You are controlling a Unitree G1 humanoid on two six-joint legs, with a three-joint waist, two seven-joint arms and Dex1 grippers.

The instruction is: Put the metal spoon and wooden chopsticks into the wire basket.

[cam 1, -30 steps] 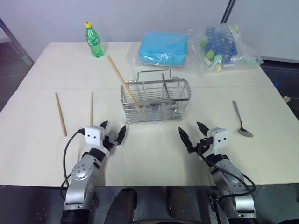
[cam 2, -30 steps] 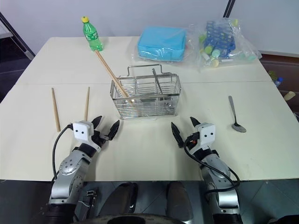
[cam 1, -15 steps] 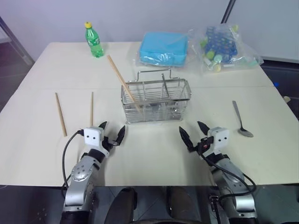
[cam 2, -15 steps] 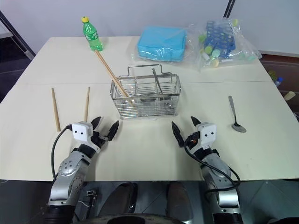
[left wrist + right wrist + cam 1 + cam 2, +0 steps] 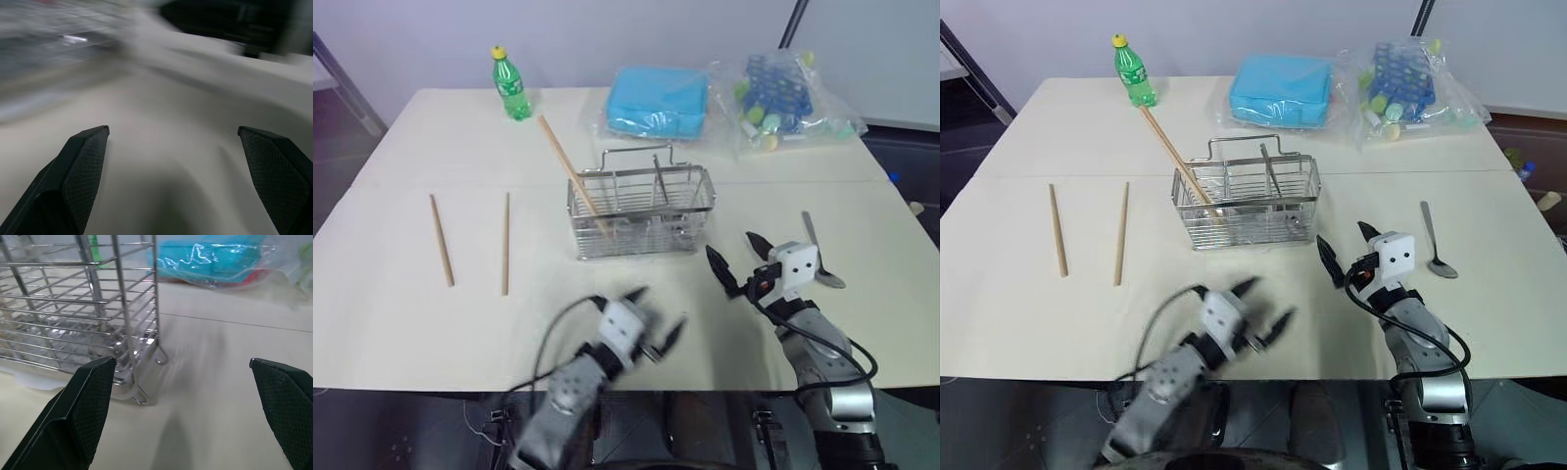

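Note:
The wire basket [image 5: 641, 211] stands mid-table with one wooden chopstick [image 5: 570, 171] leaning out of its left end and a thin metal handle [image 5: 1271, 168] upright inside. Two more wooden chopsticks [image 5: 441, 240] [image 5: 505, 243] lie flat on the table's left side. The metal spoon [image 5: 1435, 240] lies on the right. My left gripper [image 5: 658, 308] hovers open and empty near the front edge, in front of the basket. My right gripper [image 5: 1343, 238] is open and empty between the basket's right end and the spoon. The right wrist view faces the basket's corner [image 5: 98, 308].
A green bottle [image 5: 510, 83] stands at the back left. A blue pack [image 5: 656, 101] and a plastic bag holding a blue tube rack [image 5: 783, 93] lie along the back behind the basket. The table's front edge [image 5: 411, 389] runs just under my arms.
My left arm has swung quickly rightward from beside the loose chopsticks to the table's front middle. The right gripper has lifted a little and shifted right. Both stay open.

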